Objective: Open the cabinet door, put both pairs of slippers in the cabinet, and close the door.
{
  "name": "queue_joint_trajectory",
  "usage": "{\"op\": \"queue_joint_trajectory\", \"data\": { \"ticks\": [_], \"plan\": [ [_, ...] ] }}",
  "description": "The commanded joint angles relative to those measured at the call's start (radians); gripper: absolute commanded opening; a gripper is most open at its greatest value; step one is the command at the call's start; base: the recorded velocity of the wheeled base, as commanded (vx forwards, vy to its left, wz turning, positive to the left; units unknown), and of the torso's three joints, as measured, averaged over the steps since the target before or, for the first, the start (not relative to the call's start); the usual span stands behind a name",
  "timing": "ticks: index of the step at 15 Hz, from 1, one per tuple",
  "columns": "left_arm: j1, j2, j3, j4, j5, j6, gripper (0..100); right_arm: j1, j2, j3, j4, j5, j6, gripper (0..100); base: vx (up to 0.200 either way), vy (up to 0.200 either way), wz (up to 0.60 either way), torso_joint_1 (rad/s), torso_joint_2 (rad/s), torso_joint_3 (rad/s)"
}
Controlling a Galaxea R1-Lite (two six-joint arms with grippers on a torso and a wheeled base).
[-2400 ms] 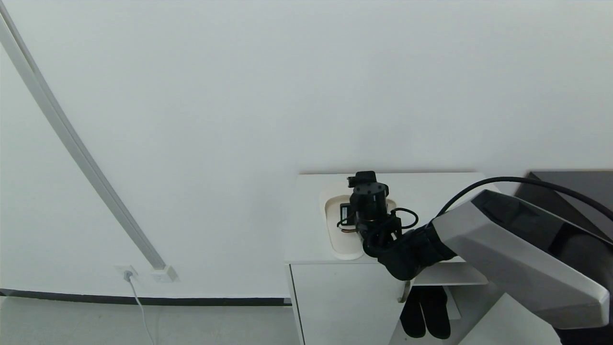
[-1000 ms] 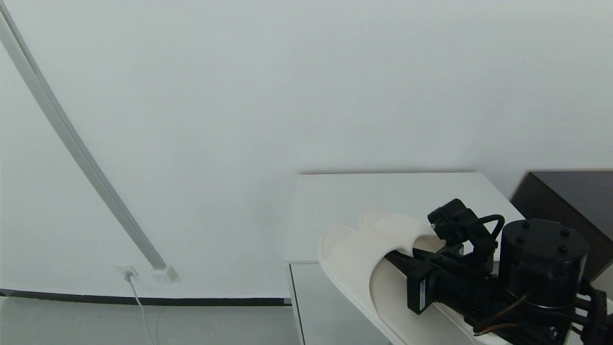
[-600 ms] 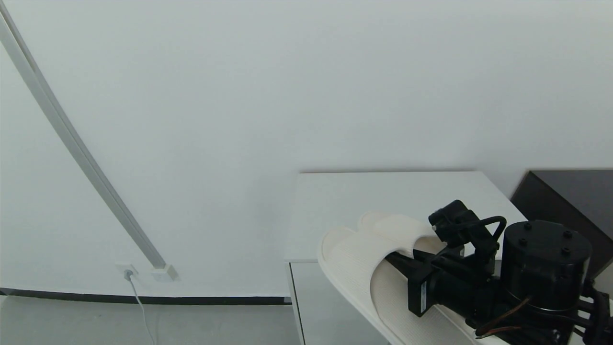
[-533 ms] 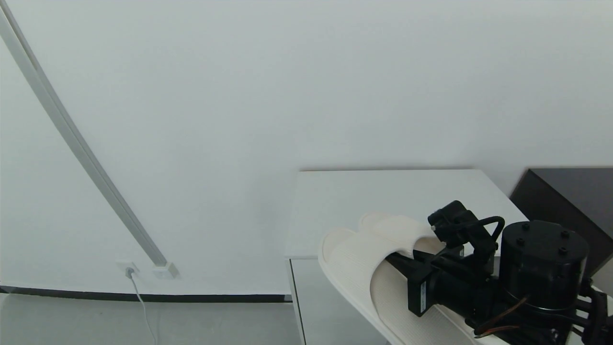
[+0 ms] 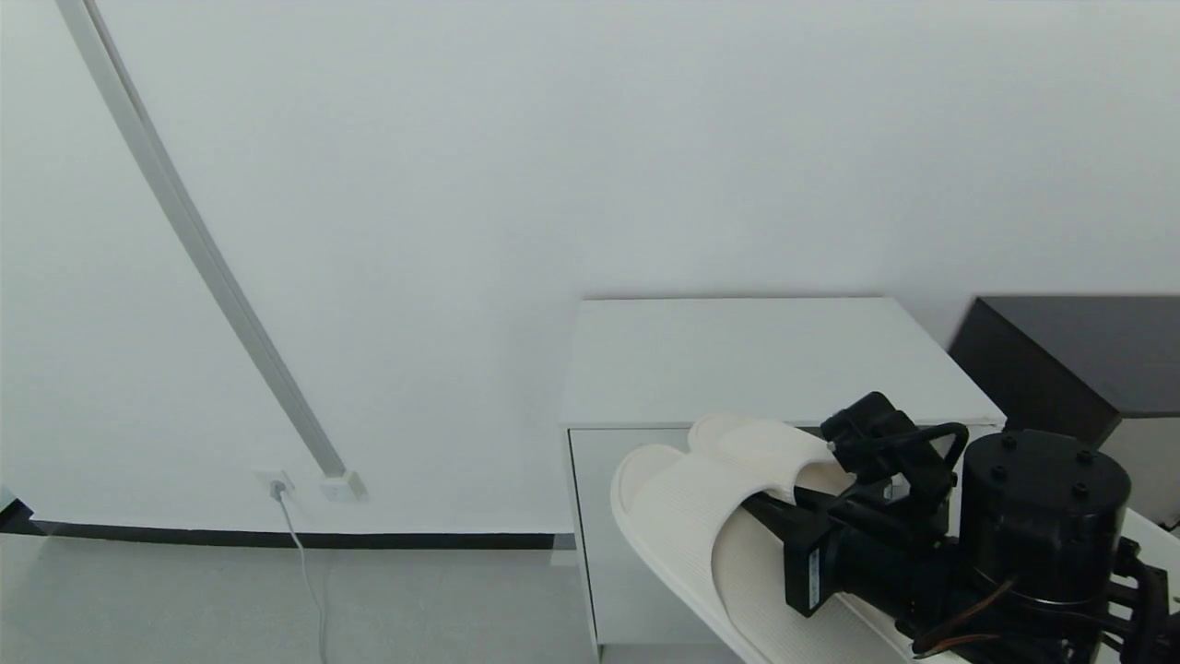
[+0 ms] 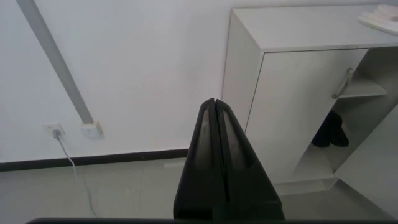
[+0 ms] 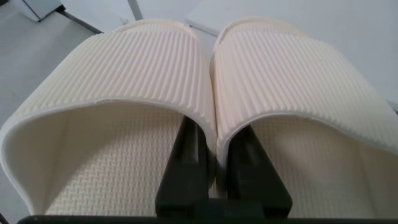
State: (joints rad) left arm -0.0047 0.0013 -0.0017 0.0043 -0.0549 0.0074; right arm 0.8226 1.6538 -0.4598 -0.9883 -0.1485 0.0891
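Observation:
A pair of white ribbed slippers (image 5: 691,507) hangs in the air in front of the white cabinet (image 5: 737,360), toes pointing at it. My right gripper (image 5: 770,509) is shut on the pair: one finger sits inside each slipper (image 7: 149,81) and they pinch the two inner walls together (image 7: 214,155). My left gripper (image 6: 215,109) is shut on nothing, off to the cabinet's (image 6: 298,25) left. The cabinet's left door (image 6: 305,112) is shut and the right half stands open. A black pair of slippers (image 6: 329,130) stands inside under a shelf (image 6: 367,90).
A dark piece of furniture (image 5: 1069,350) stands right of the cabinet. On the wall to the left run a slanted grey duct (image 5: 203,249) and a socket with a cable (image 5: 274,484). Bare grey floor (image 5: 277,599) lies left of the cabinet.
My right gripper took the white slippers off the cabinet top and drew them back toward me. In the last half second the head camera shifted; the held pair keeps its place.

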Motion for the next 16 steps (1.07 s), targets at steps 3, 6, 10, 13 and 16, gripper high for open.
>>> {"op": "queue_joint_trajectory", "data": {
  "ticks": [3, 6, 10, 13, 16],
  "plan": [
    [0.0, 0.0, 0.0, 0.0, 0.001, 0.0, 0, 0.001, 0.014, 0.003, -0.001, 0.0, 0.0, 0, 0.0, 0.0, 0.0, 0.0, 0.0, 0.0],
    [0.0, 0.0, 0.0, 0.0, 0.001, 0.0, 0, 0.004, 0.021, 0.007, -0.003, 0.0, 0.0, 0, 0.0, 0.0, 0.0, 0.0, 0.0, 0.0],
    [0.0, 0.0, 0.0, 0.0, 0.001, 0.0, 0, 0.013, 0.023, 0.009, -0.003, -0.002, 0.0, 0, 0.0, 0.0, 0.0, 0.0, 0.0, 0.0],
    [0.0, 0.0, 0.0, 0.0, 0.001, 0.0, 0, 0.013, 0.021, 0.009, -0.003, -0.002, 0.0, 0, 0.0, 0.0, 0.0, 0.0, 0.0, 0.0],
    [0.0, 0.0, 0.0, 0.0, 0.001, 0.0, 0, 0.013, 0.023, 0.009, -0.003, -0.002, 0.0, 0, 0.0, 0.0, 0.0, 0.0, 0.0, 0.0]
  ]
}}
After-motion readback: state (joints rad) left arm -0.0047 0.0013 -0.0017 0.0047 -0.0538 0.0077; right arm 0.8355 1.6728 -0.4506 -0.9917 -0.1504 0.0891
